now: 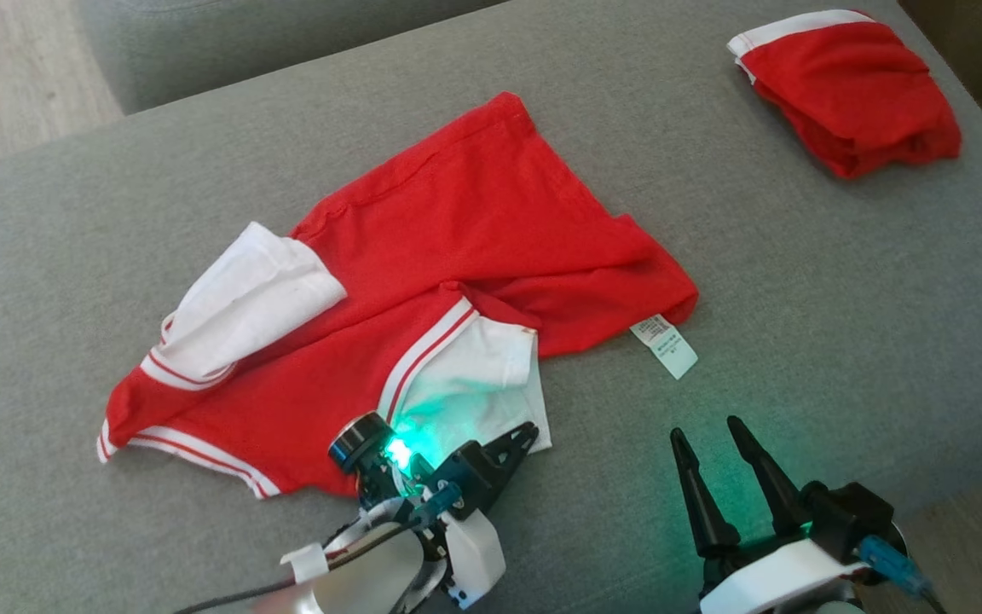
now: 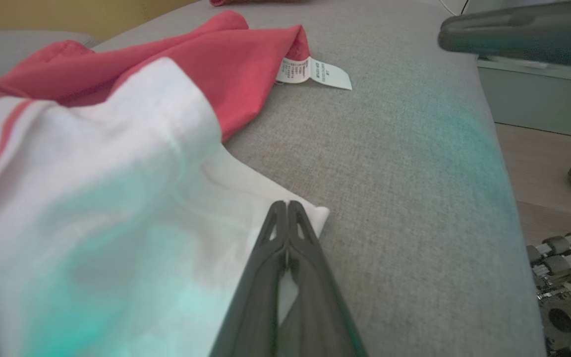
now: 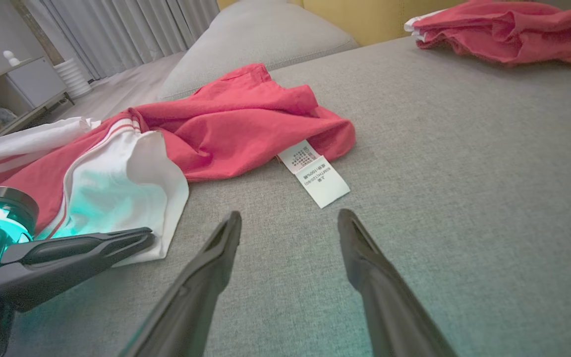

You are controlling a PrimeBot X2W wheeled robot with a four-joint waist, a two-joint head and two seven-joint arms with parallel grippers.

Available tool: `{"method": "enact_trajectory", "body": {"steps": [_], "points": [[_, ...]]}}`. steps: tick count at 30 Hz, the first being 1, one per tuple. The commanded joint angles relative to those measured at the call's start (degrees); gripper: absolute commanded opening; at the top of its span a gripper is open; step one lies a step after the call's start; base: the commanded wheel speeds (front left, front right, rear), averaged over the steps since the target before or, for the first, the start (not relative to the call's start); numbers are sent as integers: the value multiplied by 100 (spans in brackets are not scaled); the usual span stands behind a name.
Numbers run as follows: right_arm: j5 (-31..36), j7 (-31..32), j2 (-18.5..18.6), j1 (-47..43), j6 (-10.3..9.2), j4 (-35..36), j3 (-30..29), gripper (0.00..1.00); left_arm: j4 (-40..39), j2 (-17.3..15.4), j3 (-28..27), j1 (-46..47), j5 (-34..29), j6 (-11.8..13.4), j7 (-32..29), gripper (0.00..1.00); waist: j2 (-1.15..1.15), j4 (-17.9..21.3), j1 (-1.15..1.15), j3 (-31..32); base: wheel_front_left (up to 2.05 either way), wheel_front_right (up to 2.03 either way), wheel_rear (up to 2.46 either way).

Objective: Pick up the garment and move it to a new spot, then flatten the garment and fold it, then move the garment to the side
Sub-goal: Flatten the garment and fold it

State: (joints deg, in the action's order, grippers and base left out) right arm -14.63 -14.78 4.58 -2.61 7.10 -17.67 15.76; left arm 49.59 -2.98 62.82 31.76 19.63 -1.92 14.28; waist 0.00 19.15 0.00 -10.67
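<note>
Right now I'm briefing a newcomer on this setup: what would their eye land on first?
A red-and-white garment sprawls crumpled across the grey cushion. At its near edge the left gripper, under a green glow, is shut on the corner of a white sleeve; the right gripper stands open beside it. Another red bundle lies at the far right.

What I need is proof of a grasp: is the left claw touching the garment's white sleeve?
Touching. The left wrist view shows the left claw shut on a corner of the white sleeve, cloth between its fingers.
</note>
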Motion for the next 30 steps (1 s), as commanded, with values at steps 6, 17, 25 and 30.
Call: {"method": "enact_trajectory", "body": {"steps": [6,17,25,30], "points": [[-1,-22,66,74,39,143,58,100,-373,10,-40,248,86,198,68,0,0,-207,0,163,0,0,0],[-31,-22,38,-303,39,73,-198,100,-2708,-812,-863,-821,-383,870,71,0,0,-901,0,803,0,0,0],[-11,-22,-20,-554,39,0,-491,100,-4446,-2032,-1788,-1870,-749,1712,72,0,0,-1566,0,1161,0,0,0],[6,-22,-54,-568,39,-6,-575,100,-5275,-2800,-2560,-2338,-859,2154,72,0,0,-1803,0,1192,0,0,0]]}}
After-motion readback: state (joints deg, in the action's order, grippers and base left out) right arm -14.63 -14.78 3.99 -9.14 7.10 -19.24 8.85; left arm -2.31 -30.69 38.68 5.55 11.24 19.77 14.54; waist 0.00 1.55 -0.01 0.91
